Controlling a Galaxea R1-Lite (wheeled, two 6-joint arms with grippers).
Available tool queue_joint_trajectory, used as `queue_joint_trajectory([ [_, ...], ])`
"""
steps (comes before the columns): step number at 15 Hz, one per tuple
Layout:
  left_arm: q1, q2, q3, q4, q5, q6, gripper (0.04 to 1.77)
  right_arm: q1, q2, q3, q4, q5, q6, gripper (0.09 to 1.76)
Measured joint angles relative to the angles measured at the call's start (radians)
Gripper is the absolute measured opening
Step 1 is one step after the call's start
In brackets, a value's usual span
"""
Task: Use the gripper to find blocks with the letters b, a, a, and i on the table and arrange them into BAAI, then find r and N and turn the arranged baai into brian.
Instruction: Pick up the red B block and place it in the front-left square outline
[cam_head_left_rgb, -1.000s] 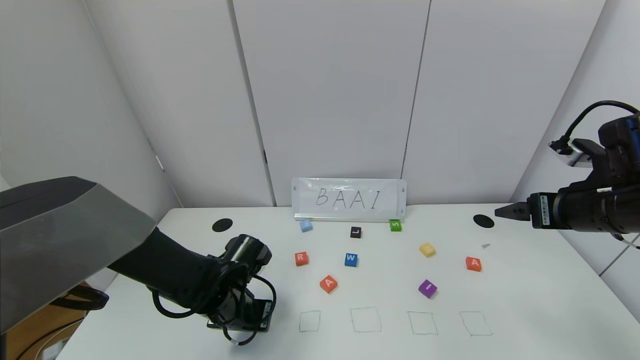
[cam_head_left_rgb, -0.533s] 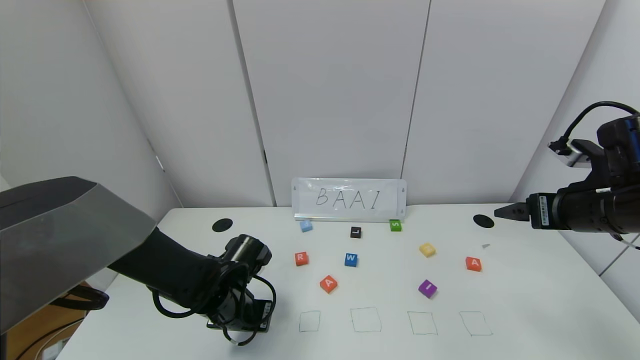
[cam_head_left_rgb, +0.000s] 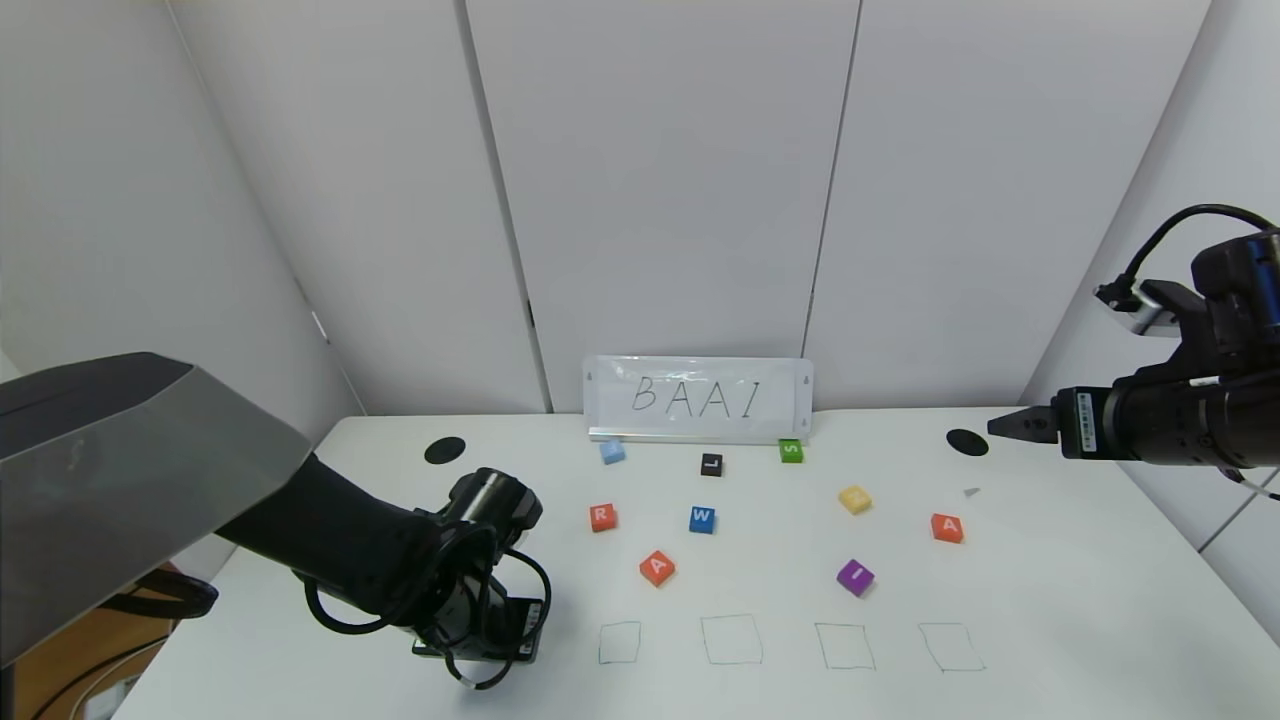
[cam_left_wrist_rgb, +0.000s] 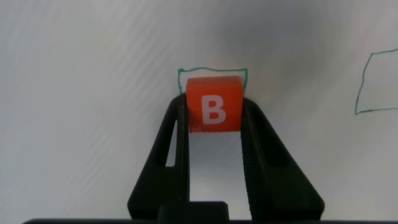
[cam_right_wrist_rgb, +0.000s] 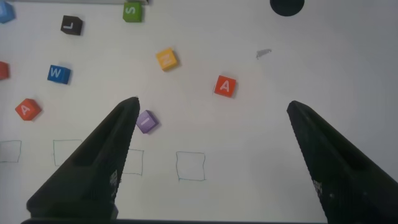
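A: What is the head view showing?
B: The left gripper (cam_head_left_rgb: 480, 640) is sitting low at seven o'clock on the table (cam_head_left_rgb: 1050, 600), just beside the leftmost drawn square (cam_head_left_rgb: 620, 642). The R cube (cam_head_left_rgb: 602, 517), two A cubes (cam_head_left_rgb: 657, 568) (cam_head_left_rgb: 947, 527) and the purple I cube (cam_head_left_rgb: 855, 577) are lying loose mid-table.

A: The left wrist view?
B: That gripper is clenching the orange-red B cube (cam_left_wrist_rgb: 214, 104) over a green square outline (cam_left_wrist_rgb: 212, 73) — jaws tight on both sides.

A: The right wrist view?
B: The right gripper (cam_right_wrist_rgb: 214, 115) is hanging spread wide, holding nothing — high above the table at three o'clock.
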Motion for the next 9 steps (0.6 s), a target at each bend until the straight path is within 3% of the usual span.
queue_joint_trajectory([
  [9, 0.000, 0.005, 0.005, -0.007, 0.001, 0.000, 0.56, 0.000, 0.000, 0.000, -0.001, 0.000, 0.001, 1.71],
])
